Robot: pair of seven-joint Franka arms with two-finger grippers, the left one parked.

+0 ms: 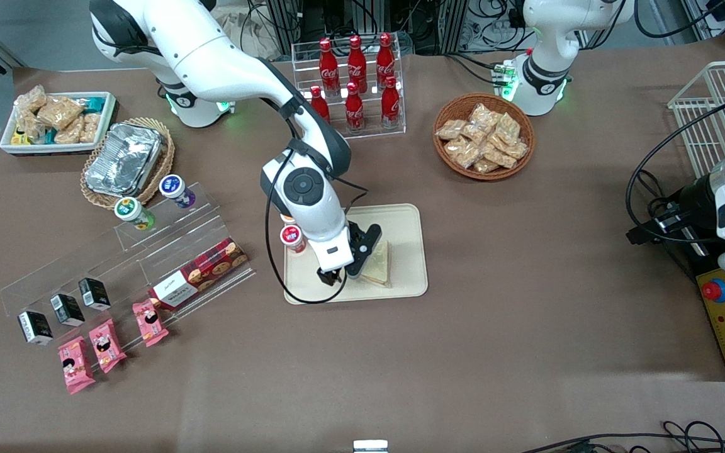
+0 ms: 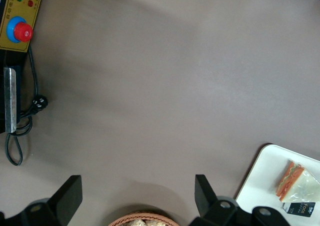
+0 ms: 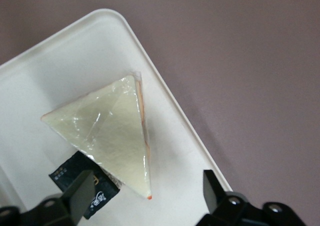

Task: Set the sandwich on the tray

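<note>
On the tray (image 1: 410, 220), the sandwich (image 1: 377, 263) is lying flat, near the edge facing the front camera. Your pincer (image 1: 336, 277) is hanging just above it, fingers (image 3: 80, 193) spread wide apart and gripping nothing. A red-capped cup (image 1: 292, 237) is standing at the tray's rim.

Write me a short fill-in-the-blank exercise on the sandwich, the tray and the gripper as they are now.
1. The sandwich lies on the ____.
2. The gripper hangs above the sandwich with its fingers ____.
3. The shape of the sandwich is a ____.
4. The tray rests on a table covered in ____ cloth.

Missing words: tray; open; triangle; brown
</note>
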